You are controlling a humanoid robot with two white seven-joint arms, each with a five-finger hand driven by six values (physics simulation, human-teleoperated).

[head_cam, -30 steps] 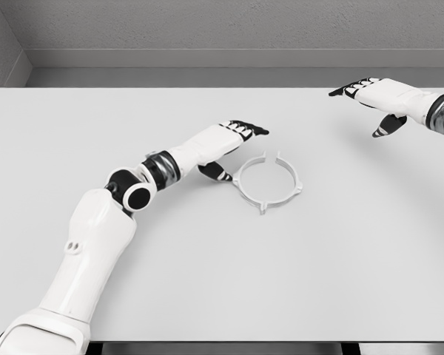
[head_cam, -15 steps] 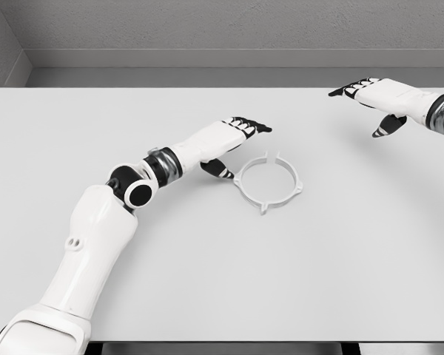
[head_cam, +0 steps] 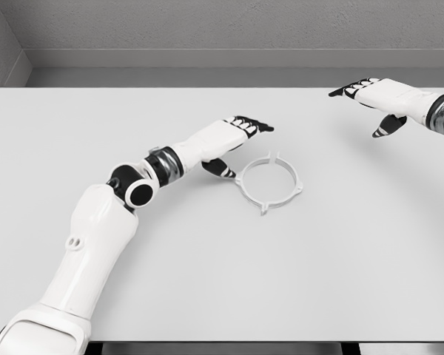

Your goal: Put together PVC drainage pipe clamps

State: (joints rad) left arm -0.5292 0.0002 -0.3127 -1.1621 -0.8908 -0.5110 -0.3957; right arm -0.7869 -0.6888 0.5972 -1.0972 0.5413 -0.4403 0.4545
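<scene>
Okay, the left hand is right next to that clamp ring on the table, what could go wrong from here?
1. The clamp ring lies flat and thin on the table, so the left hand's open fingers may struggle to get under it and could slide it away instead.
2. The thumb sits very near the ring's left edge; a small move might nudge or spin it.
3. The right hand hovers far off, too distant to steady the ring.

The left robot hand (head_cam: pixel 233 139) reaches forward, fingers extended (thumb lowered), while the right robot hand (head_cam: pixel 376 100) hovers flat.

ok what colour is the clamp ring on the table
White, nearly matching the pale table; the clamp ring shows best in the head view.
</scene>
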